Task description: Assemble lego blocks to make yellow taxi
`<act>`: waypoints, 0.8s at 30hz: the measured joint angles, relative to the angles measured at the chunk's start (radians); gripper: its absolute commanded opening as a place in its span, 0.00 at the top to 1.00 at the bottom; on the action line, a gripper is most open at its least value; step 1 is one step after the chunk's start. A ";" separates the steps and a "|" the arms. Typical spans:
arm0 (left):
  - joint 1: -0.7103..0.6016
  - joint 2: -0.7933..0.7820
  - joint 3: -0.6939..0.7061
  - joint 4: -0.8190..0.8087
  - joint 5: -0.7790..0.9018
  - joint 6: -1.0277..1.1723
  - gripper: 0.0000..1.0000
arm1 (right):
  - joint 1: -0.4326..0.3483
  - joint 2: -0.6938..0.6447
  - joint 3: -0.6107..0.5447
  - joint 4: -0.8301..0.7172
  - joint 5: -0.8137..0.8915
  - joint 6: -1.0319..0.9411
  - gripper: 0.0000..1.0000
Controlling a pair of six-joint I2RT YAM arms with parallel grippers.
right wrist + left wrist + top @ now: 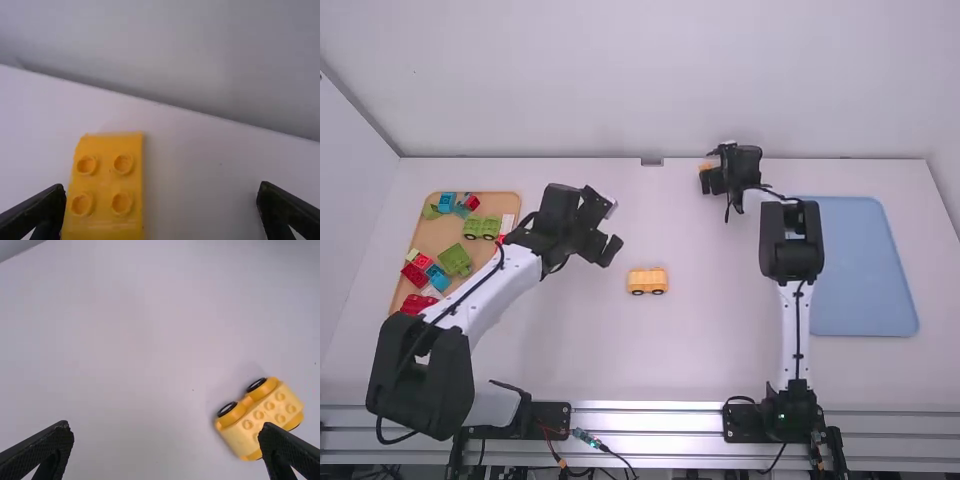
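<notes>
The yellow wheeled base (pixel 647 281) stands upright on the middle of the table. Left of it and somewhat farther from the camera is my left gripper (pixel 609 228), open and holding nothing. In the left wrist view the wheeled base (pixel 260 418) lies beside the right finger of my left gripper (pixel 166 426). My right gripper (pixel 704 182) is at the far table edge, beside a yellow block (pixel 706 166) it partly hides. In the right wrist view the yellow block (pixel 106 185) with four studs is near the left finger of my right gripper (pixel 162 186), which stands open.
A wooden tray (pixel 501 203) with several red, green and blue blocks is on the left. The blue tray (pixel 865 265) lies on the right, beside the right arm. A wall rises behind the table's far edge.
</notes>
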 measured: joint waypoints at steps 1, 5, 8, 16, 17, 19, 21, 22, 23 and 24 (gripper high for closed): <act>0.000 0.000 0.000 0.000 0.000 0.000 0.01 | 0.000 0.002 0.011 -0.010 -0.001 -0.003 0.01; 0.000 0.000 0.000 -0.004 0.000 -0.003 0.01 | 0.001 0.009 0.033 -0.018 -0.001 -0.006 0.10; 0.000 0.000 0.000 -0.016 0.000 -0.003 0.01 | 0.001 0.013 0.034 -0.019 -0.001 0.001 0.22; 0.000 0.000 0.000 -0.029 0.000 -0.003 0.01 | 0.003 0.016 0.037 -0.038 -0.007 0.002 0.51; 0.000 0.000 0.000 -0.029 0.000 -0.003 0.01 | 0.003 0.016 0.039 -0.044 -0.009 0.001 0.65; 0.000 0.000 0.000 -0.029 0.000 -0.003 0.01 | 0.003 0.016 0.042 -0.053 -0.013 -0.002 0.79; 0.000 0.000 0.000 -0.031 0.000 -0.003 0.01 | 0.003 0.016 0.048 -0.069 -0.023 0.002 0.83; 0.000 0.000 0.000 -0.034 0.000 -0.003 0.01 | 0.003 0.016 0.050 -0.075 -0.029 -0.001 0.88; 0.000 0.000 0.000 -0.035 0.000 -0.003 0.01 | 0.003 0.016 0.051 -0.076 -0.029 0.001 0.88; 0.000 0.000 0.000 -0.038 0.000 -0.003 0.01 | 0.002 0.016 0.053 -0.082 -0.035 0.002 0.91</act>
